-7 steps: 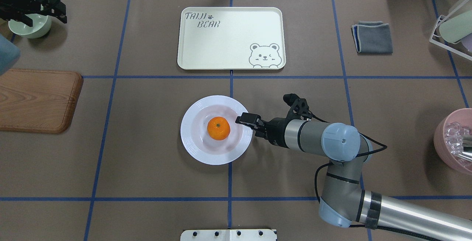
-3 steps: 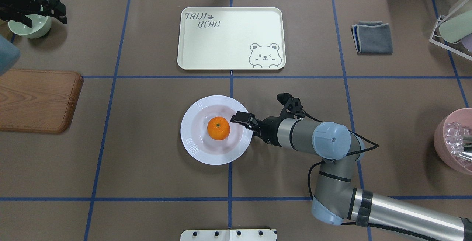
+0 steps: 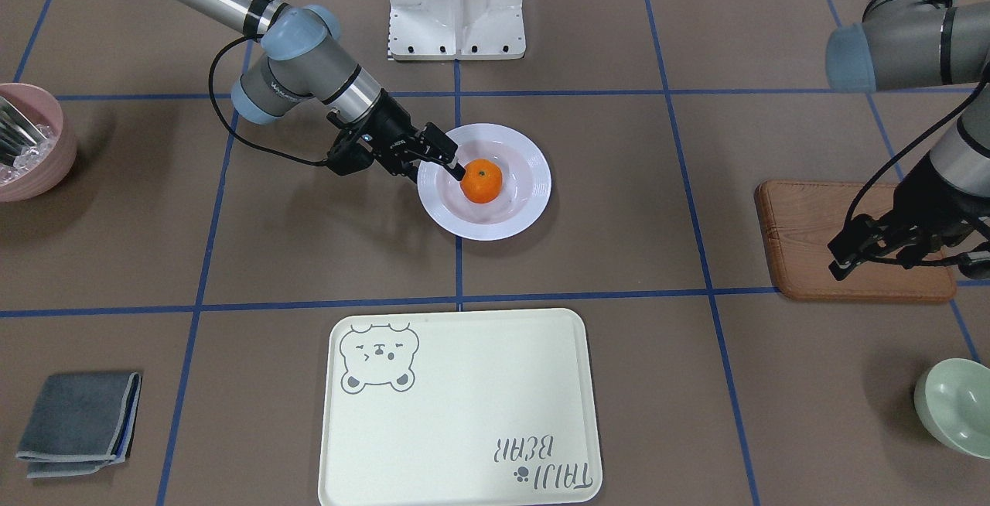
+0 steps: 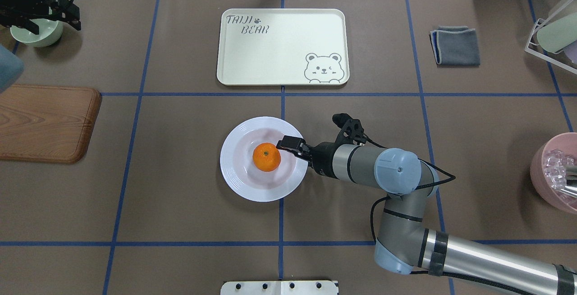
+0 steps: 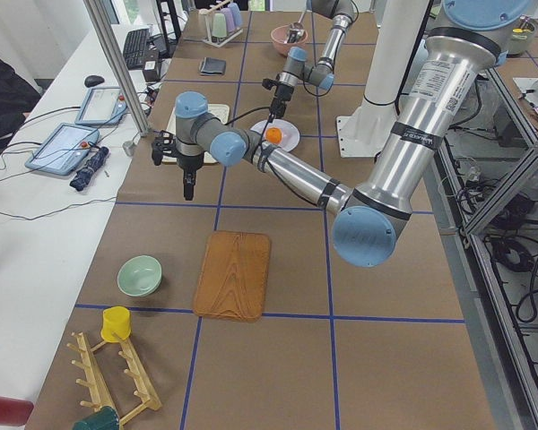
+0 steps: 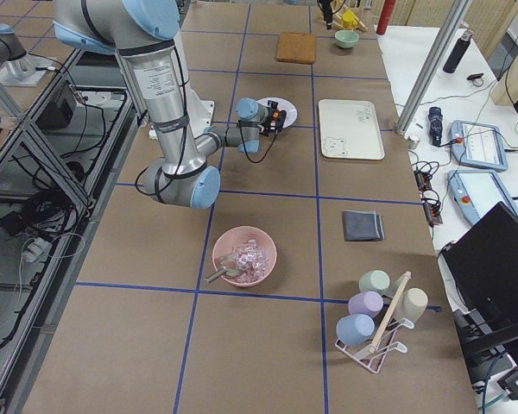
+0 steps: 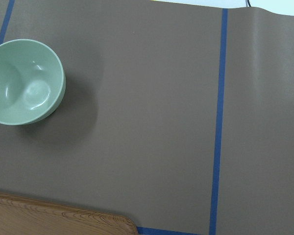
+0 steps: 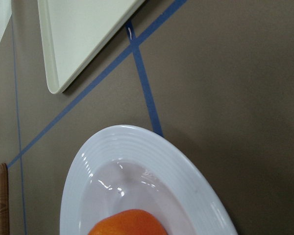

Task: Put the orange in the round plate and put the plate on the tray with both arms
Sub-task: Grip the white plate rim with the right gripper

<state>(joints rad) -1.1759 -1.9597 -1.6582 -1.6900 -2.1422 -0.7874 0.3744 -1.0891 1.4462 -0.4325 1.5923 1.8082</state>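
The orange [image 4: 266,157] lies in the sunken centre of the white round plate [image 4: 239,177], in the middle of the table. My right gripper [image 4: 288,145] comes in from the right and is open. Its fingers [image 3: 435,140] reach over the plate's right rim, the tips almost at the orange [image 3: 481,181]. The right wrist view shows the plate [image 8: 152,156] close below with the orange [image 8: 125,223] at the bottom edge. The cream tray [image 4: 281,47] sits empty beyond the plate. My left gripper [image 4: 74,17] hangs far off at the left back beside a green bowl; it looks open and holds nothing.
A pale green bowl [image 4: 38,35] and a brown wooden board [image 4: 45,121] lie on the left. A folded grey cloth [image 4: 455,44] and a cup rack [image 4: 552,29] are at the back right. A pink bowl [image 4: 556,168] stands at the right edge.
My right arm has slid left, carrying its gripper from the plate's right rim in over the rim, close to the orange. The left gripper has barely shifted.
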